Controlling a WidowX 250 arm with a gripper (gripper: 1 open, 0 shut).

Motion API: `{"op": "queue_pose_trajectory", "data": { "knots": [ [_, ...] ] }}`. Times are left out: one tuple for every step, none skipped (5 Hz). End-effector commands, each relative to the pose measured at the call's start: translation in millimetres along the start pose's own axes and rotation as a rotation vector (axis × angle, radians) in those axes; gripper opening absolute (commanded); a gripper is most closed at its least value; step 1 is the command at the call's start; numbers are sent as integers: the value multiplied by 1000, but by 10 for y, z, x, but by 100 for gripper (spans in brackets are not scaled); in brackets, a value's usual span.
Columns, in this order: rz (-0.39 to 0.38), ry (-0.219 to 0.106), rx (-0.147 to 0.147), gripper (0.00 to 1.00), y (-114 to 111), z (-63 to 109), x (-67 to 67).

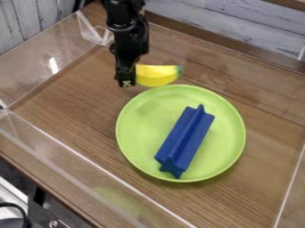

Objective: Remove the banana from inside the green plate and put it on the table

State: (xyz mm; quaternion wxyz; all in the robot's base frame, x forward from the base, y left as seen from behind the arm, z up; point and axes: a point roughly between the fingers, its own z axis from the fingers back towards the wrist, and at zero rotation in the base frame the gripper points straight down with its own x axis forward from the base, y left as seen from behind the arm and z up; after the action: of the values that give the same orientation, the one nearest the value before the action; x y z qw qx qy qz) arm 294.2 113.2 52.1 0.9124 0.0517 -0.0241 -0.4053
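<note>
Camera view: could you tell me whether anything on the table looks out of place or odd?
Nothing looks spilled or damaged. The long blue block lies diagonally inside the green plate. The banana sits past the plate's far rim, held at one end by the hand, over the table.
</note>
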Motion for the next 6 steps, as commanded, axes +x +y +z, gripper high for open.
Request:
{"op": "queue_pose_trajectory", "data": {
  "knots": [
    [-13,-11,55,0,176,76,-67],
    [-30,-5,53,0,179,8,-124],
    [-48,-2,50,0,162,-60,-160],
    [-65,1,47,0,152,-127,-184],
    [-83,4,45,0,145,-188,-196],
    [-93,3,43,0,136,-224,-198]
  ]
}}
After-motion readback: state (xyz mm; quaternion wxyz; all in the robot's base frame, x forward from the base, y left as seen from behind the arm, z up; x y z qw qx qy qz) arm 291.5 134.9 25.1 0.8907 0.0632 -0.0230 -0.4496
